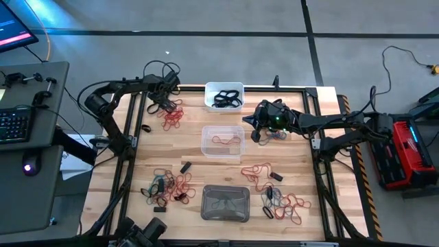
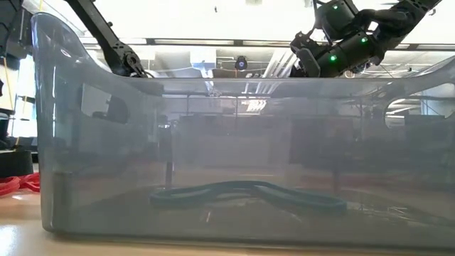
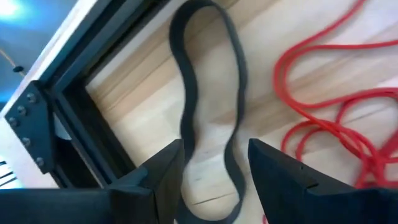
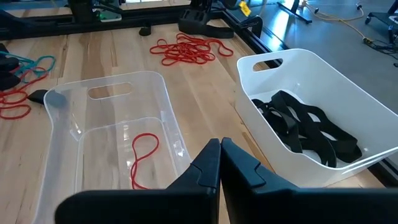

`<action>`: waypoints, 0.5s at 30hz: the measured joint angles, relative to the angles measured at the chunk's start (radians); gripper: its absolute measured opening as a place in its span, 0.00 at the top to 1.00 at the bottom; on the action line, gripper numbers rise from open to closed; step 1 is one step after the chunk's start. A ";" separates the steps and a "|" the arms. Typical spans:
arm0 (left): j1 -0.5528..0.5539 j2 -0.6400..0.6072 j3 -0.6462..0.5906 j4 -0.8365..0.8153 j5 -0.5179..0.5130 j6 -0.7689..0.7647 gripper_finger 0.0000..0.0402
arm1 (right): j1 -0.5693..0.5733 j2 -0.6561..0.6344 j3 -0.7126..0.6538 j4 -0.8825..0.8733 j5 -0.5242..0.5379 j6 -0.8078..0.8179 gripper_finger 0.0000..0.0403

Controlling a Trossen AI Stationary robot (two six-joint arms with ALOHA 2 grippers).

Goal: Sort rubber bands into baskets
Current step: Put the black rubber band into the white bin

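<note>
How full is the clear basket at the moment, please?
Nearly empty: the clear basket holds one red rubber band on its floor.

Three baskets stand on the table: one white (image 1: 224, 97), one clear (image 1: 222, 140), one grey (image 1: 225, 203). The clear basket holds one red band (image 4: 143, 158). Two arms work here. Loose bands are too many and tangled to count.

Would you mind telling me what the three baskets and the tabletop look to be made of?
White basket: opaque, smooth, glossy, probably plastic. Clear basket: transparent, likely plastic; the wood shows through its walls. Grey basket: smoky and translucent, with reflections, probably plastic. Tabletop: pale wood planks, visible grain and seams, low sheen.
</note>
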 joint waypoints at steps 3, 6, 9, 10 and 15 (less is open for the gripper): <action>-0.002 0.000 0.000 0.029 0.088 0.035 0.57 | 0.000 0.000 0.000 0.000 0.000 0.000 1.00; -0.005 0.000 0.000 0.076 0.181 0.052 0.57 | 0.000 0.000 0.000 0.000 0.000 0.000 1.00; -0.006 0.000 0.000 0.094 0.160 0.054 0.59 | 0.000 0.000 0.000 0.000 0.000 0.000 1.00; -0.001 0.000 0.000 0.092 0.144 0.054 0.60 | 0.000 0.000 0.000 0.000 0.000 0.000 1.00; 0.023 0.000 0.000 0.094 0.101 0.054 0.69 | 0.000 0.000 0.000 0.000 0.000 0.000 1.00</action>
